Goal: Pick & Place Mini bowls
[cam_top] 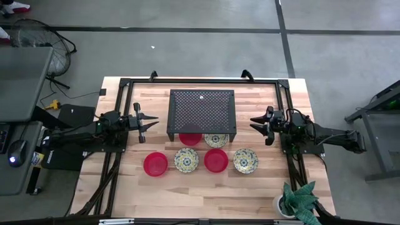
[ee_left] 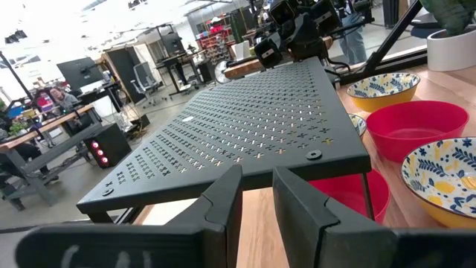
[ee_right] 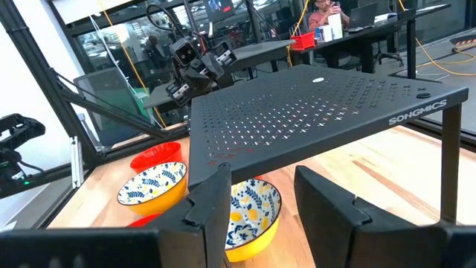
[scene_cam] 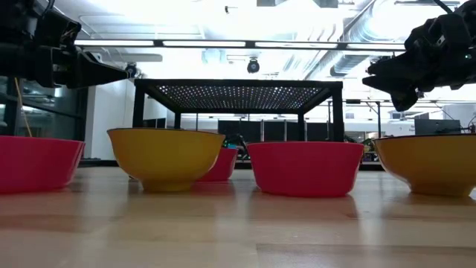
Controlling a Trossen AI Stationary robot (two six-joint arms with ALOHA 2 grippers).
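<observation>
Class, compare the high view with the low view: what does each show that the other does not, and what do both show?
Only the high view shows the floral insides of three bowls, like this patterned bowl, and a potted plant. Only the low view shows those bowls' plain yellow outsides and the ceiling lights behind. Both show the black perforated stand and red bowls.

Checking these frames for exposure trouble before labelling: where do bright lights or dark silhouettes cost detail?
Low view: ceiling lights blow out the background, so the black perforated metal shelf and both grippers go near-silhouette. Left wrist view: ceiling washed out pale. High view: evenly lit, the glossy red mini bowls and floral cream mini bowls read clearly.
</observation>
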